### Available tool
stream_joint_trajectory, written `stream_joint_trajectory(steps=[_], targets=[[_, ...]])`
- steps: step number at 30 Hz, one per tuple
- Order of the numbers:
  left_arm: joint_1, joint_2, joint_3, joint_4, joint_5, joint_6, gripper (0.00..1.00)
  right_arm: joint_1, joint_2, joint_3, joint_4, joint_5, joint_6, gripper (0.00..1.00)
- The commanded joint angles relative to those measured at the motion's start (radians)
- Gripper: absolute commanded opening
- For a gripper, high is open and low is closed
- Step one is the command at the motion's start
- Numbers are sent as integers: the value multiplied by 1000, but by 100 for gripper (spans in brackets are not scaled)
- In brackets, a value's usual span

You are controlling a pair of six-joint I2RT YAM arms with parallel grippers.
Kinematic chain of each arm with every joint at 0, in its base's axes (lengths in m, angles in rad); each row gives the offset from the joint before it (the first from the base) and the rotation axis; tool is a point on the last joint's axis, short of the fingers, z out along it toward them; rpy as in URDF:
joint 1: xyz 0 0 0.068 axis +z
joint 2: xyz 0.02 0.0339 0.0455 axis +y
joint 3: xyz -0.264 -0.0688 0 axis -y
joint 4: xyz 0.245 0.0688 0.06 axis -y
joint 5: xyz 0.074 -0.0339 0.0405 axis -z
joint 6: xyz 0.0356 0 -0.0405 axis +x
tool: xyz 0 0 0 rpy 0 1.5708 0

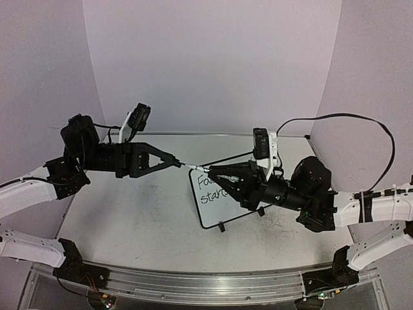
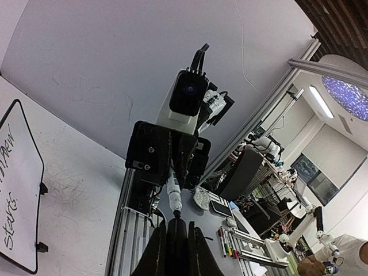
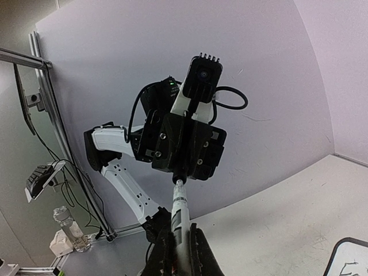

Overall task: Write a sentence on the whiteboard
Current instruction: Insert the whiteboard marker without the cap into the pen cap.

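Note:
The whiteboard (image 1: 218, 212) stands tilted on its feet at mid-table; it also shows in the left wrist view (image 2: 26, 190) and as a corner in the right wrist view (image 3: 352, 260). The sentence (image 1: 210, 188) is written on it in two black lines, partly hidden by my right arm; "new starts" (image 2: 8, 195) reads along the board. My right gripper (image 1: 208, 172) (image 3: 180, 229) is shut on a white marker (image 1: 193, 167) (image 3: 180, 210). My left gripper (image 1: 175, 163) (image 2: 177, 227) is shut on the marker's black cap (image 2: 176, 244), which meets the marker's tip (image 2: 176, 214). The two grippers face each other above the board's left edge.
An aluminium rail (image 1: 193, 284) runs along the table's near edge. A black cable (image 1: 361, 119) loops at the back right. The grey tabletop (image 1: 129, 219) is scuffed. Beyond the table are a bench with loose markers (image 2: 227, 242) and a water bottle (image 3: 66, 221).

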Motion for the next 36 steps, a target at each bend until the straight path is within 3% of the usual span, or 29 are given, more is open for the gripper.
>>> stream_joint_trajectory(steps=[1, 29, 36], targets=[[-5, -28, -4, 57, -5, -12, 0, 9, 13, 51, 25, 12, 0, 0], [-7, -11, -27, 73, -5, -5, 0, 36, 77, 76, 121, 80, 37, 0], [-7, -2, -44, 73, 14, 13, 0, 36, 81, 123, 31, 116, 25, 0]])
